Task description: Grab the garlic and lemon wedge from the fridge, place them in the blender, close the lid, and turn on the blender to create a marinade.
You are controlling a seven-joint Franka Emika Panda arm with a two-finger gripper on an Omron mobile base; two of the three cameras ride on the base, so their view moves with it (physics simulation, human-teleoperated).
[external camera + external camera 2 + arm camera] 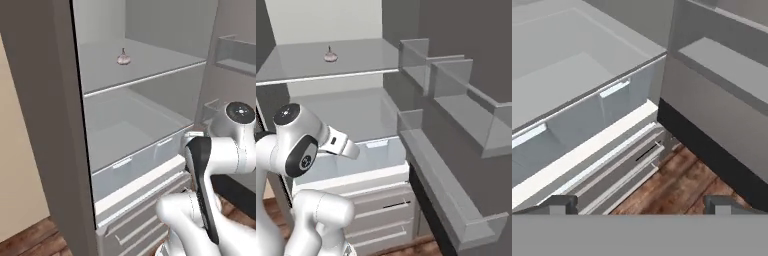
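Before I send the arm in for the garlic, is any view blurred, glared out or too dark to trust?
Left base view: even flat light, no glare, the garlic on the fridge shelf a little soft but readable. Right base view: the garlic is small and slightly fuzzy, door bins clear. Hand view: soft overall, no harsh shadow, the open gripper tips dark at the bottom.

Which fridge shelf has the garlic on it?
The upper shelf holds the garlic; the shelf below, just above the drawers, holds no garlic.

Brown wood plank floor; beige wall at left.
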